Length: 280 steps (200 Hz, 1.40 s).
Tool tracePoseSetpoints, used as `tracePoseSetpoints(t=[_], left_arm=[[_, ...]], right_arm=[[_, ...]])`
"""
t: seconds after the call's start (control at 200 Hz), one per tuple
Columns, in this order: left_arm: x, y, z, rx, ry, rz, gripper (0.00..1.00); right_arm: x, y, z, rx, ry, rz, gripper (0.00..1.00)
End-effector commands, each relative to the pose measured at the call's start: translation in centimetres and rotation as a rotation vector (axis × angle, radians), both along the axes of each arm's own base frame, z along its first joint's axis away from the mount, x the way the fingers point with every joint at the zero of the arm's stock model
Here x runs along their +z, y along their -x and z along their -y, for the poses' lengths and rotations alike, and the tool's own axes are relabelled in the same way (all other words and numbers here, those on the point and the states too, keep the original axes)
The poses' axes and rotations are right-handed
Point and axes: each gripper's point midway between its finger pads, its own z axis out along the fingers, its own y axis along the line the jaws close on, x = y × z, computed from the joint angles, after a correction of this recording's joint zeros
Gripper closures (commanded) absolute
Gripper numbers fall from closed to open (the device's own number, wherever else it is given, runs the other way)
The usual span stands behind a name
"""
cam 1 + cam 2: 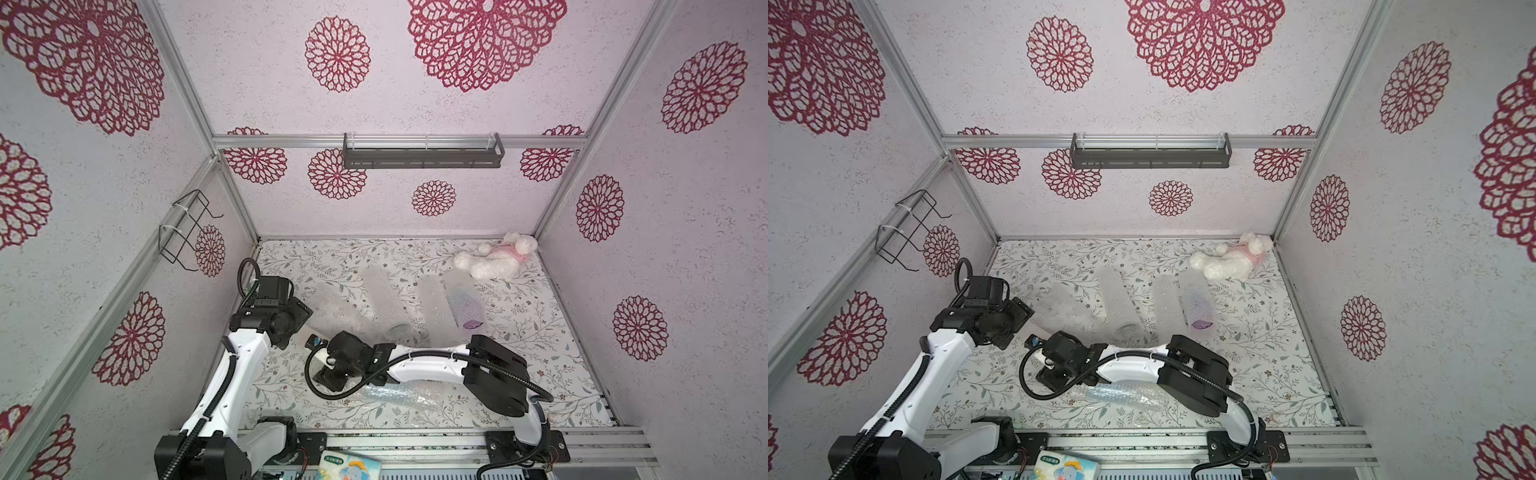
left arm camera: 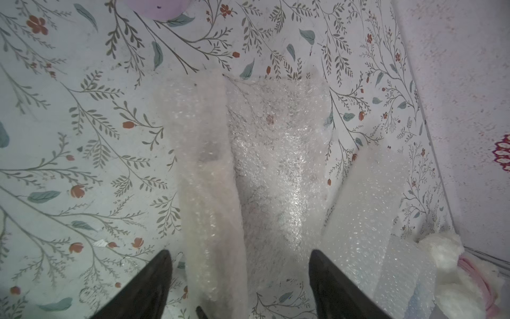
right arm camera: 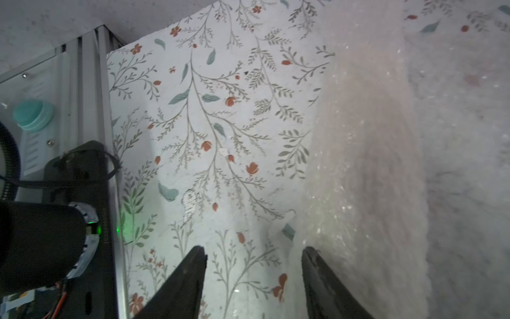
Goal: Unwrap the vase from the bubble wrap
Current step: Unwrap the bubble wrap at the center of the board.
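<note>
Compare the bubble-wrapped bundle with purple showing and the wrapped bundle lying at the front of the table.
The purple bundle shows a purple, rainbow-tinted vase through its wrap; the front bundle looks clear, faintly bluish. The purple bundle lies front to back near the plush toy; the front bundle lies crosswise by the front edge. Both lie flat on the table, still wrapped.

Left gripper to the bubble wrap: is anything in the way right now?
Nothing visible. In the left wrist view the left gripper sits directly over the whitish translucent bubble wrap, with a rolled strip of it lying between the open jaws.
</note>
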Motion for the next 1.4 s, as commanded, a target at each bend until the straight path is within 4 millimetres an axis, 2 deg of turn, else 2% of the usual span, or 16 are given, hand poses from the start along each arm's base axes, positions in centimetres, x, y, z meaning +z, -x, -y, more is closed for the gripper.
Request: tracePoseSetpoints(t=[0.0,0.255,0.445,0.6,0.63,0.645,0.69,0.861,0.996,1.151,1.396], left_arm=[[-1.0,0.2,0.1,-0.02,0.006,-0.031,0.19],[-2.0,-0.7,1.3,-0.056,0.058,-0.03,0.2],[-3.5,-1.7,2.7,-0.106,0.064,-0.066,0.2],[-6.4,-2.2,4.5,-0.154,0.064,-0.129,0.21],[-7.1,-2.2,4.7,-0.162,0.062,-0.145,0.21],[-7.4,-2.1,4.8,-0.163,0.062,-0.155,0.21],[-8.3,-1.9,5.1,-0.173,0.06,-0.182,0.22],[-9.5,-0.1,5.2,-0.159,0.054,-0.212,0.22],[-9.6,2.0,4.5,-0.127,0.046,-0.21,0.22],[-9.7,4.5,3.8,-0.082,0.046,-0.205,0.22],[-8.2,5.0,2.9,-0.048,0.033,-0.144,0.21]], right_arm=[[2.9,1.0,-0.5,0.013,-0.054,0.013,0.42],[10.1,0.9,3.1,-0.024,-0.21,0.122,0.41],[12.3,-1.0,7.1,-0.14,-0.248,0.187,0.41],[11.8,-4.6,10.2,-0.269,-0.244,0.157,0.41],[11.6,-4.7,10.5,-0.279,-0.242,0.147,0.41],[11.5,-6.0,11.2,-0.314,-0.241,0.144,0.41],[11.4,-7.1,12.0,-0.345,-0.24,0.136,0.41],[9.0,-10.7,13.9,-0.429,-0.174,0.107,0.41],[6.9,-12.8,13.8,-0.437,-0.084,0.122,0.41],[5.4,-13.8,11.7,-0.355,-0.022,0.145,0.41],[3.7,-15.1,7.9,-0.203,0.038,0.134,0.4]])
